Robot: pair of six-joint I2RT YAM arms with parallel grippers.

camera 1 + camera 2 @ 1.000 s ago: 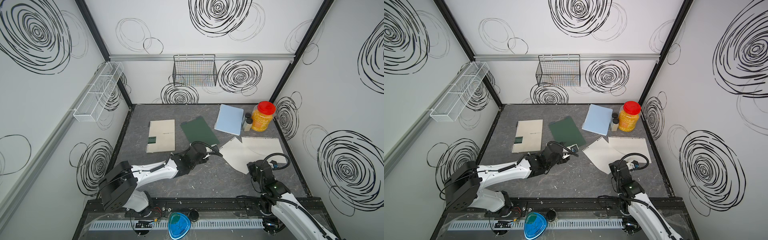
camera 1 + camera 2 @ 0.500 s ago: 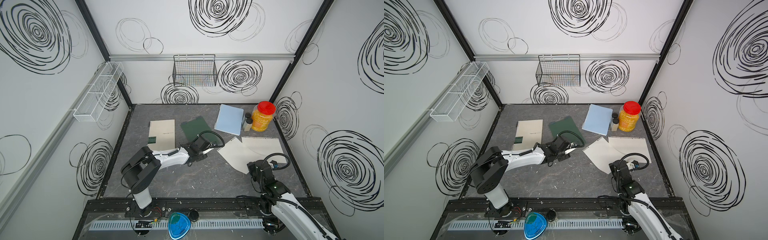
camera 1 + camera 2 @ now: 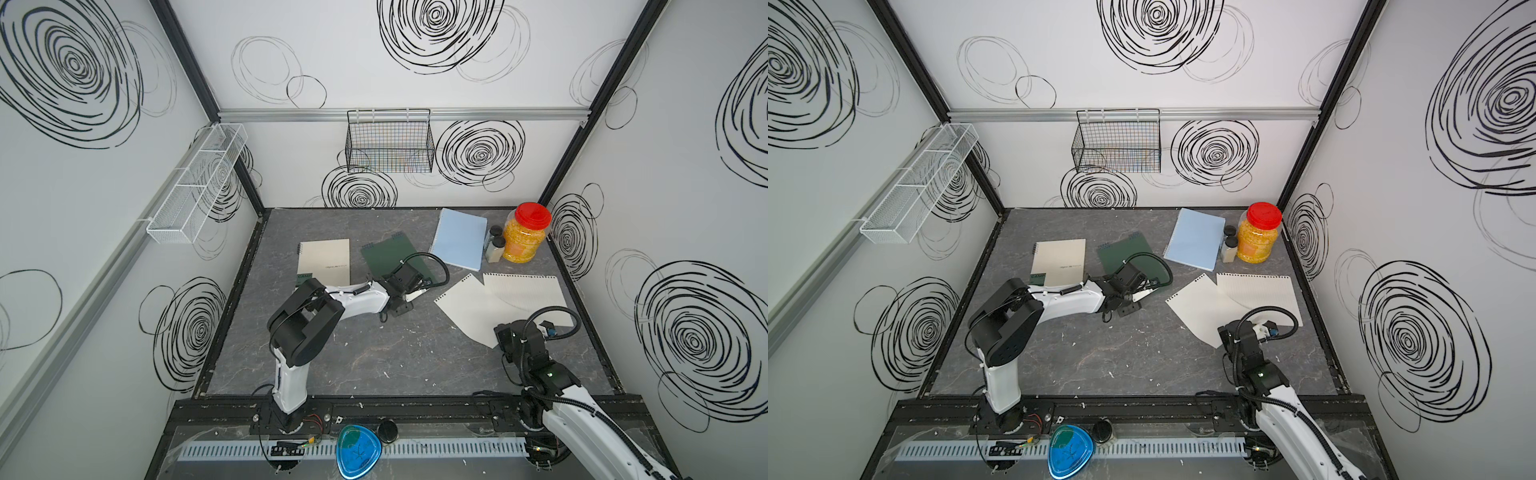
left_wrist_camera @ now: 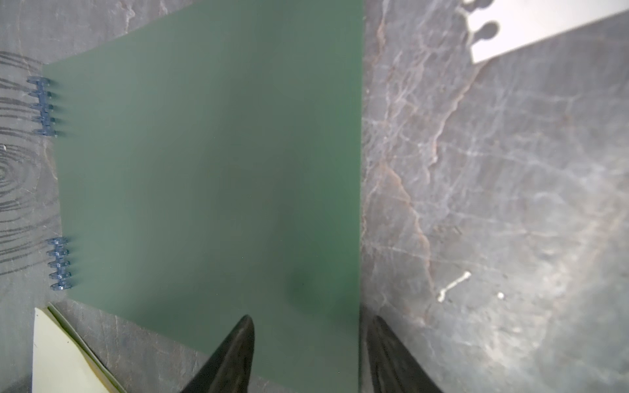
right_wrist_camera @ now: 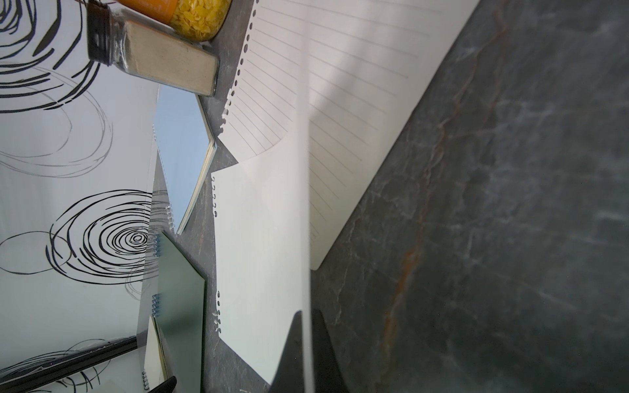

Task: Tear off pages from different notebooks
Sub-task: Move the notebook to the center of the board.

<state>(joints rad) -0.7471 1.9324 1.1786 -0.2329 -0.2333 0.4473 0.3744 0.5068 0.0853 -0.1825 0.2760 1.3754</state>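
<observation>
Three notebooks lie at the back of the table: cream (image 3: 324,262), dark green (image 3: 388,257) and light blue (image 3: 459,239). My left gripper (image 3: 409,297) is open at the green notebook's (image 4: 211,170) near corner. One fingertip (image 4: 245,326) is over the cover and the other is over the table just past the cover's edge. Two loose pages overlap at the right, a plain cream one (image 3: 467,309) and a lined one (image 3: 525,291). My right gripper (image 5: 306,320) is shut on the near edge of the cream page (image 5: 258,255).
A red-lidded jar (image 3: 525,235) and two small bottles (image 3: 494,249) stand at the back right beside the blue notebook. A wire basket (image 3: 388,141) hangs on the back wall and a white mesh shelf (image 3: 195,183) on the left wall. Paper scraps dot the table.
My left arm has moved its elbow back and to the right and lowered its gripper to the green notebook's near corner, with the jaws narrowing a little. The right arm has stayed still.
</observation>
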